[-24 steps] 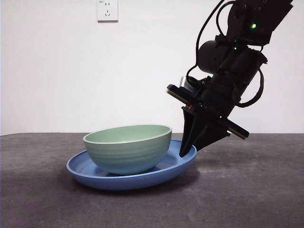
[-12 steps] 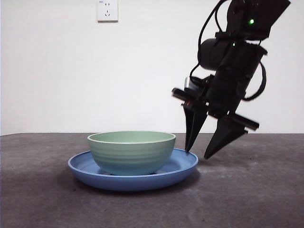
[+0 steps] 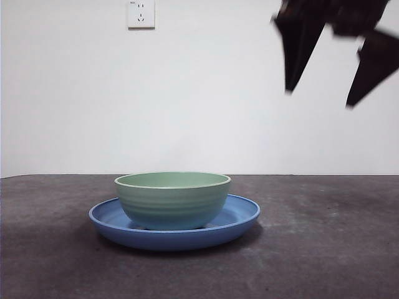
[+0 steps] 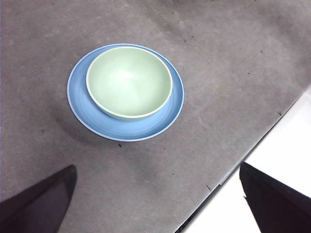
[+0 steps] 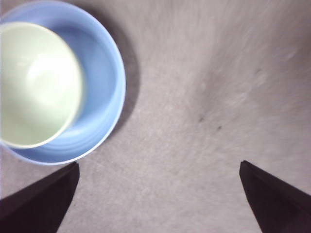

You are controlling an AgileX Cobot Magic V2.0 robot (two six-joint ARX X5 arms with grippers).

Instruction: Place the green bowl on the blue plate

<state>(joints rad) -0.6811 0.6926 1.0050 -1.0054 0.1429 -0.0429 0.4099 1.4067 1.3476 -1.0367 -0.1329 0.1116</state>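
Observation:
The green bowl (image 3: 171,199) sits upright in the middle of the blue plate (image 3: 240,218) on the dark table. My right gripper (image 3: 319,98) hangs open high above and to the right of them, touching neither. In the right wrist view the bowl (image 5: 36,82) and plate (image 5: 104,82) lie off to one side of the open right gripper (image 5: 158,164), which holds nothing. From farther up, the left wrist view shows the bowl (image 4: 129,80) on the plate (image 4: 131,130); my left gripper (image 4: 157,166) is open and empty.
A white wall socket (image 3: 141,12) is on the back wall. The table's edge (image 4: 262,141) runs diagonally past the plate in the left wrist view, with white floor beyond it.
The right gripper opened, let go of the plate's rim, and rose well above the table. The bowl and plate settled flat and now stay still.

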